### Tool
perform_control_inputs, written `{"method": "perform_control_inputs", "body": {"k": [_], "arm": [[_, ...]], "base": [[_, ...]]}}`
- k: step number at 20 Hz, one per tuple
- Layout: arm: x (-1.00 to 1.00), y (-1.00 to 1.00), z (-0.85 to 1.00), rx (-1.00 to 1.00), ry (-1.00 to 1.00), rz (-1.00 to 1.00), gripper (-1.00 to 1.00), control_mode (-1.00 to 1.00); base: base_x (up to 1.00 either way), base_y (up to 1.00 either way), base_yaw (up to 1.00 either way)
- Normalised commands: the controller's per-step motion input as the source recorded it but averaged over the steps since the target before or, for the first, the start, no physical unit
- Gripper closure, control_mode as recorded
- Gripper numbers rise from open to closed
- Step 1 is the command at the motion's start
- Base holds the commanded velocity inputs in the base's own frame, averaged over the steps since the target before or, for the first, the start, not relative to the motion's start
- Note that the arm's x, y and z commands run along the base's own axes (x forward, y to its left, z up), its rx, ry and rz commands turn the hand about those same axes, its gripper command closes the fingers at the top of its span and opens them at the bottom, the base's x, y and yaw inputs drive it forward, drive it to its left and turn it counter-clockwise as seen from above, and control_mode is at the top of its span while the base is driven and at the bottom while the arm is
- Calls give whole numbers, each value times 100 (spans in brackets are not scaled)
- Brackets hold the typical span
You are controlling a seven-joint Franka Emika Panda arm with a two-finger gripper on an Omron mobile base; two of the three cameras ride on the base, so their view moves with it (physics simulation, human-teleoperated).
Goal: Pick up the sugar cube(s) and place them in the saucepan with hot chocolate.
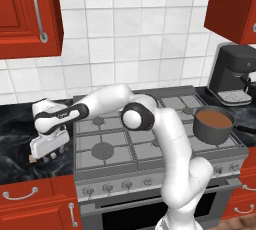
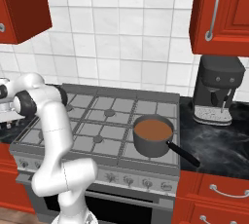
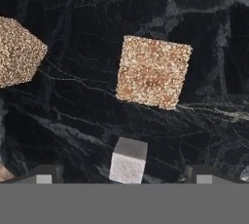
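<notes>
Whitish sugar cube (image 3: 128, 161) between open claw (image 3: 123, 174) tips

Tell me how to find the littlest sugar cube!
Look at the black marble counter left of the stove, right under the robot's open gripper. Three cubes lie there, apart from each other. The littlest sugar cube sits between the two finger tips; it is whitish and smooth, while the two bigger cubes are brown and speckled.
</notes>
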Motion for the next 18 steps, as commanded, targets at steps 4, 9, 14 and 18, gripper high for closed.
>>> {"method": "perform_control_inputs", "body": {"k": [4,9,14,18], "arm": [[0,0,-23,-3,0,0,-100,-100],[0,0,-20,0,0,0,-100,-100],[3,0,-24,0,0,0,-100,-100],[24,0,-15,0,0,0,-100,-100]], "base": [[0,0,0],[0,0,0],[0,0,0],[0,0,0]]}}
